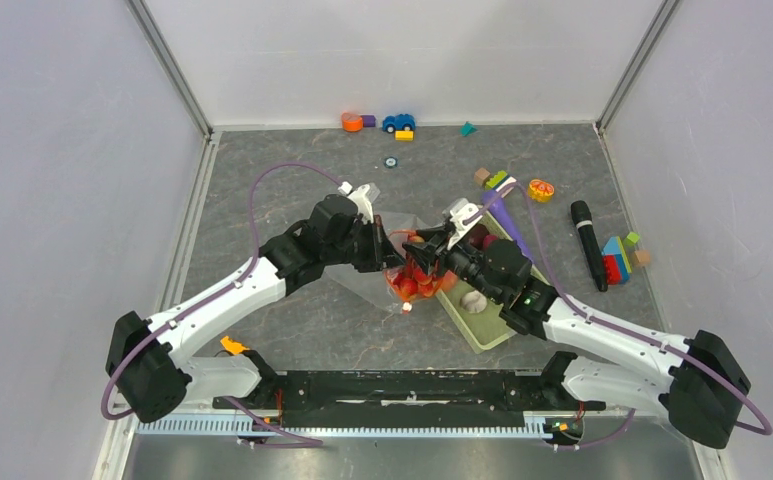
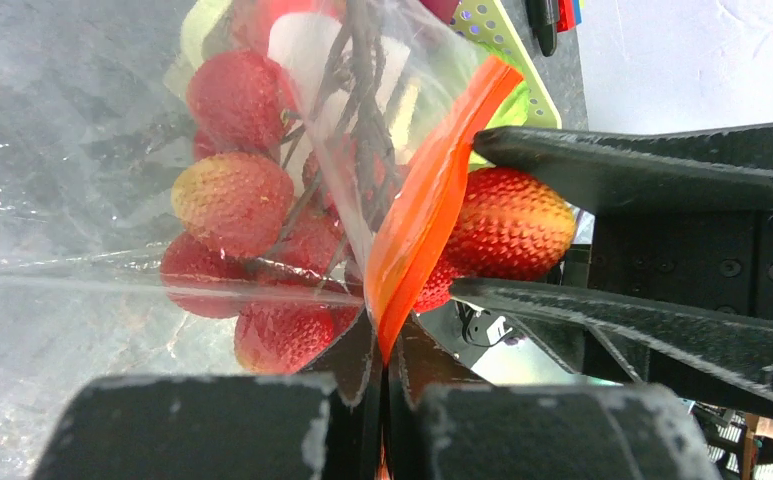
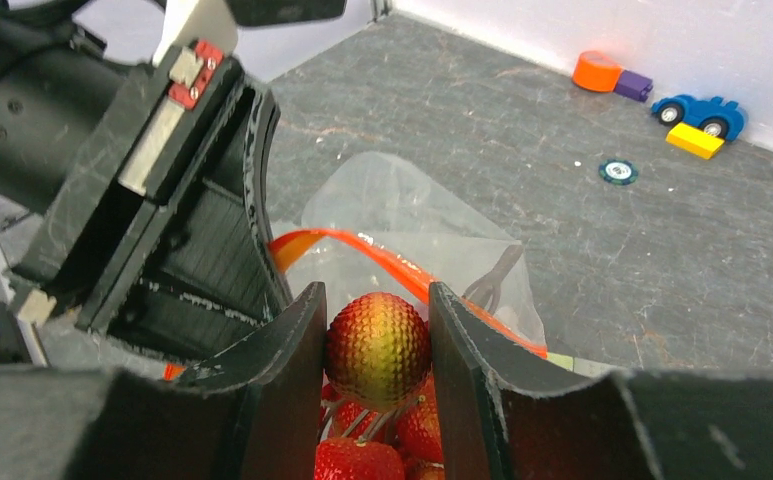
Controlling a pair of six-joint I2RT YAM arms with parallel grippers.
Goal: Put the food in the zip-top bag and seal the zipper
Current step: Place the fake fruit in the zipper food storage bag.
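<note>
The bag (image 1: 367, 288) lies mid-table, clear and crinkled, its mouth towards the right and held open. The zipper (image 2: 427, 215), a red-orange strip, runs along that mouth, unsealed (one stretch is pinched flat in the left gripper (image 2: 382, 375)). Inside sits a heap of bumpy red-yellow fruits (image 2: 232, 200) on dark stems. One more fruit (image 3: 377, 350) hangs at the mouth, clamped in the right gripper (image 3: 377, 300).

Mottled grey tabletop (image 1: 292, 340), pale walls (image 1: 62, 150)

blue toy car (image 1: 398, 122), black microphone, blocks (image 1: 618, 258)
</note>
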